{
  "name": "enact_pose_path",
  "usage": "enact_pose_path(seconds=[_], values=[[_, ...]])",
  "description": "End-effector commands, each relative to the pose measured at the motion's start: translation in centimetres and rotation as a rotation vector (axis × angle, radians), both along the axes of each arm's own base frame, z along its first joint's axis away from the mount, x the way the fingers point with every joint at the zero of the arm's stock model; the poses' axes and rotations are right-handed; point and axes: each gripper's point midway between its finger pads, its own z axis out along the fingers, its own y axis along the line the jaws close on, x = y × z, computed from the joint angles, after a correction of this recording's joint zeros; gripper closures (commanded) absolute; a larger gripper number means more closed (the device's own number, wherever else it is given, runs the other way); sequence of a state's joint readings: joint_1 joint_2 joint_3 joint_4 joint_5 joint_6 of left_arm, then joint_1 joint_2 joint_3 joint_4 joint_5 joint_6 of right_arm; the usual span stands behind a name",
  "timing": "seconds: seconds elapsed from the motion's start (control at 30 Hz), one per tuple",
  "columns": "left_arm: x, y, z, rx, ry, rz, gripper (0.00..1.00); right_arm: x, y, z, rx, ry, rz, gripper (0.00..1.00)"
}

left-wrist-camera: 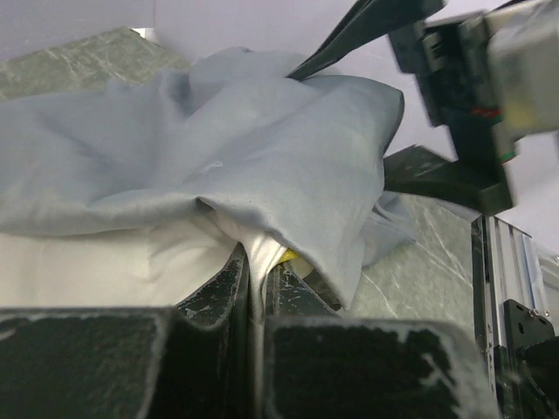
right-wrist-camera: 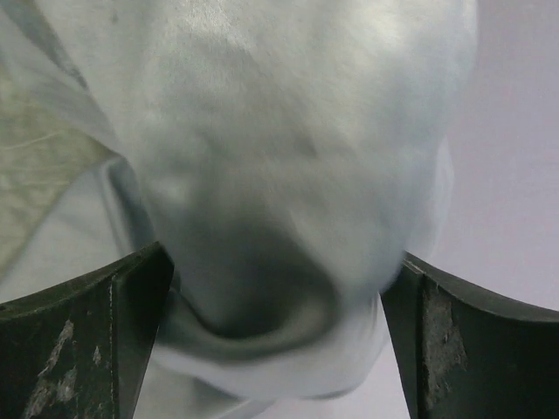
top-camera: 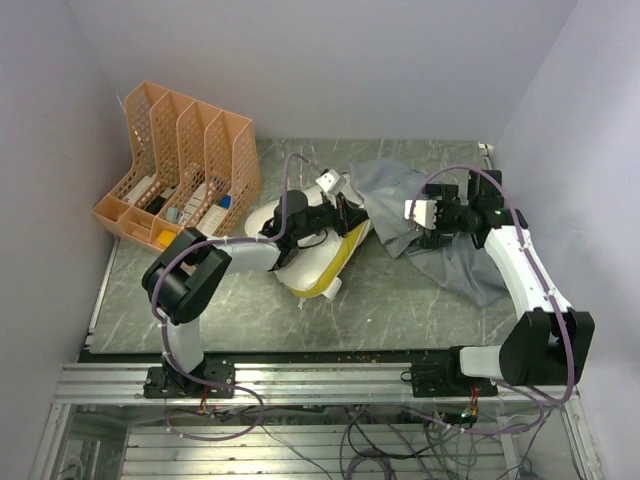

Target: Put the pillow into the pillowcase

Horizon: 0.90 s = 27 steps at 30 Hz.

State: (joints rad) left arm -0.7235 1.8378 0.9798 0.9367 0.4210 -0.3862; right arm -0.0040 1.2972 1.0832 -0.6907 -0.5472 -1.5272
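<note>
Your left gripper (left-wrist-camera: 258, 262) has its jaws together, clamped on a thin fold of the cream cloth of the pillow (top-camera: 318, 268). In the left wrist view a sliver of yellow shows just beside that fold, at 3 o'clock from it. The pillow lies near the middle of the worktop (top-camera: 400, 300), partly under your left arm. Its olive-yellow edge curves along the side facing 4 o'clock in the top view.

The pillowcase (top-camera: 395, 195) sits at 2 o'clock from the pillow, wrinkled and heaped. One end is draped over the pillow's far corner, right above the left jaws. The other end trails along the worktop toward 4 o'clock, under your right arm.

Your right gripper (top-camera: 412, 222) reaches in from 3 o'clock. Its jaws stand wide apart, with a blurred bulge of blue-grey cloth filling the gap between them. You cannot tell from the right wrist view whether they press on that cloth. In the left wrist view one dark finger (left-wrist-camera: 349, 35) meets the raised peak of the pillowcase at 1 o'clock.

An orange file rack (top-camera: 180, 165) stands in the worktop's 10 o'clock corner, right beside the pillow but well apart from the pillowcase.
</note>
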Motion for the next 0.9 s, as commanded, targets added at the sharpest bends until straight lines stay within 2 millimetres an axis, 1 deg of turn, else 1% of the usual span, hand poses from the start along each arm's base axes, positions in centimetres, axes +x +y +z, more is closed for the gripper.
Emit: enact_pose_path(seconds=[0.0, 0.03, 0.1, 0.17, 0.23, 0.27, 0.3, 0.33, 0.4, 0.43, 0.47, 0.5, 0.53, 0.57, 0.6, 0.63, 0.67, 0.7, 0.77, 0.83, 0.87], values=[[0.3, -0.2, 6.2, -0.050, -0.092, -0.060, 0.93, 4.9, 0.4, 1.3, 0.039, -0.177, -0.052, 0.02], [0.3, -0.2, 6.7, -0.049, -0.095, -0.069, 0.93, 5.3, 0.8, 1.8, 0.074, -0.173, -0.060, 0.05], [0.5, -0.2, 8.0, -0.056, -0.102, -0.086, 0.93, 5.6, 1.8, 2.8, 0.136, -0.126, -0.054, 0.18], [0.7, -0.3, 9.2, -0.058, -0.103, -0.102, 0.93, 5.4, 2.7, 3.8, 0.189, -0.070, -0.038, 0.36], [0.5, -0.5, 10.5, -0.058, -0.100, -0.122, 0.93, 4.6, 3.5, 5.0, 0.233, -0.024, -0.020, 0.53], [0.4, -0.5, 11.3, -0.060, -0.097, -0.135, 0.93, 3.9, 4.0, 5.9, 0.258, 0.002, -0.001, 0.60], [0.1, -0.6, 12.2, -0.071, -0.092, -0.150, 0.93, 3.1, 4.5, 6.8, 0.281, 0.029, 0.012, 0.68], [-0.4, -0.7, 13.2, -0.086, -0.084, -0.173, 0.93, 2.0, 4.9, 8.3, 0.303, 0.066, 0.016, 0.76], [-1.2, -0.6, 15.4, -0.111, -0.088, -0.197, 0.93, 0.4, 5.6, 11.0, 0.341, 0.124, 0.010, 0.85], [-1.6, -0.6, 16.3, -0.116, -0.087, -0.203, 0.93, -0.6, 5.9, 12.4, 0.350, 0.153, 0.020, 0.88], [-2.0, -0.6, 17.7, -0.127, -0.095, -0.212, 0.93, -1.5, 6.3, 13.5, 0.359, 0.184, 0.033, 0.90], [-2.3, -0.6, 18.6, -0.132, -0.092, -0.218, 0.93, -2.6, 6.8, 14.6, 0.356, 0.221, 0.054, 0.91], [-2.7, -0.6, 19.5, -0.137, -0.088, -0.227, 0.93, -3.5, 7.3, 15.4, 0.349, 0.253, 0.070, 0.92], [-3.0, -0.6, 20.2, -0.143, -0.080, -0.237, 0.93, -4.0, 8.0, 15.8, 0.353, 0.289, 0.052, 0.92], [-3.3, -0.6, 20.6, -0.146, -0.068, -0.245, 0.93, -4.2, 8.4, 15.7, 0.339, 0.307, 0.031, 0.93], [-3.3, -0.4, 20.8, -0.145, -0.057, -0.243, 0.93, -4.5, 8.8, 15.0, 0.321, 0.334, 0.012, 0.92], [-3.1, -0.4, 20.6, -0.137, -0.048, -0.235, 0.93, -4.4, 9.1, 14.0, 0.303, 0.363, 0.000, 0.92], [-2.7, -0.3, 20.0, -0.118, -0.038, -0.217, 0.93, -3.9, 9.3, 12.7, 0.290, 0.398, -0.031, 0.92], [-0.8, 0.1, 18.1, -0.070, -0.001, -0.153, 0.93, -2.5, 9.4, 9.2, 0.272, 0.499, -0.111, 0.91], [1.8, 0.9, 15.7, -0.033, 0.052, -0.076, 0.93, -0.6, 9.5, 6.2, 0.269, 0.569, -0.175, 0.92], [3.3, 1.6, 14.4, -0.003, 0.074, -0.020, 0.91, 0.3, 9.6, 5.1, 0.272, 0.590, -0.202, 0.92]])
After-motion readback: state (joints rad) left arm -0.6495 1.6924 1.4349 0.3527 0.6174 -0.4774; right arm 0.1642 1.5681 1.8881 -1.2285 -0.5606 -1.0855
